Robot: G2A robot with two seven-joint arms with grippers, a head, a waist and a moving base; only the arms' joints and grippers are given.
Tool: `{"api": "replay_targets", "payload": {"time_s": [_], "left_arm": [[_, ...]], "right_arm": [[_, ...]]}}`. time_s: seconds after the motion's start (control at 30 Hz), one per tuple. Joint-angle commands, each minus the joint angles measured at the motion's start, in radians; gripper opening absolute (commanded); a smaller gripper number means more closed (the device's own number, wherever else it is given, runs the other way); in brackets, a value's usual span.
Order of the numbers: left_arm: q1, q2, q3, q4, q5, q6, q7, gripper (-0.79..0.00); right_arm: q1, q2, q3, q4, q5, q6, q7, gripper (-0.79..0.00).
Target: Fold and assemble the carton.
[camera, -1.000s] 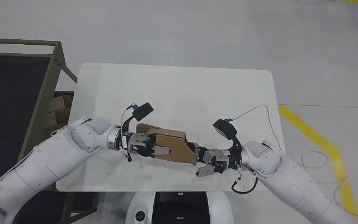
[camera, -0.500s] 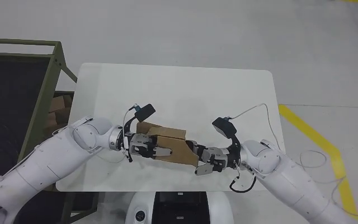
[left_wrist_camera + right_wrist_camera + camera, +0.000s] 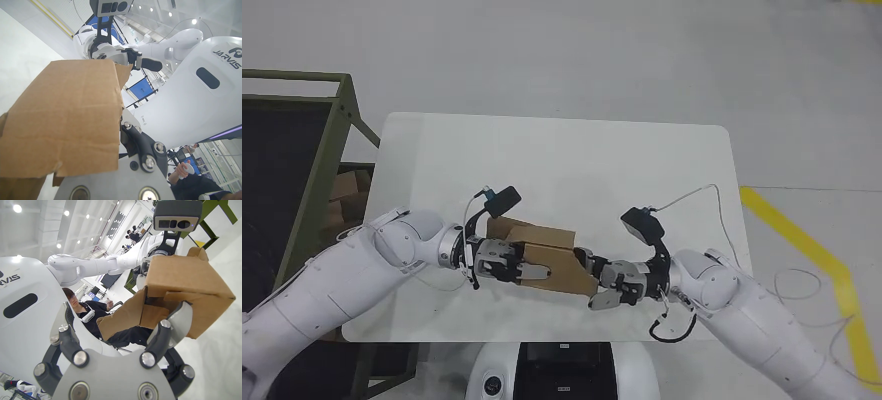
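- While the carton (image 3: 540,254) sat between both arms near the table's (image 3: 572,160) front edge, the left gripper (image 3: 508,267) was at its left end; its jaws gripped the cardboard.
- The right gripper (image 3: 596,281) had its jaws spread, one finger (image 3: 181,316) touching the carton's loose end flaps.
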Motion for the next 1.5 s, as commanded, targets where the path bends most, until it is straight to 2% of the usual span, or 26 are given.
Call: {"api": "replay_targets", "payload": {"time_s": [0.0,0.8,1.1,1.47], "left_arm": [[-0.001,0.000,0.001,0.001,0.001,-0.001,0.002,-0.785],[-0.010,-0.001,0.011,0.012,0.003,-0.021,0.021,-0.785],[-0.003,0.008,0.006,0.011,0.007,-0.034,0.034,-0.785],[0.002,0.017,0.000,0.002,0.012,-0.038,0.038,-0.785]], "right_arm": [[0.002,-0.003,-0.002,-0.002,-0.002,0.001,0.003,0.000],[0.041,-0.058,-0.044,0.038,-0.040,0.007,-0.030,0.000],[-0.020,-0.040,0.026,0.032,-0.039,-0.026,-0.033,0.000],[-0.140,0.006,0.169,0.014,0.025,-0.089,-0.007,0.000]]}}
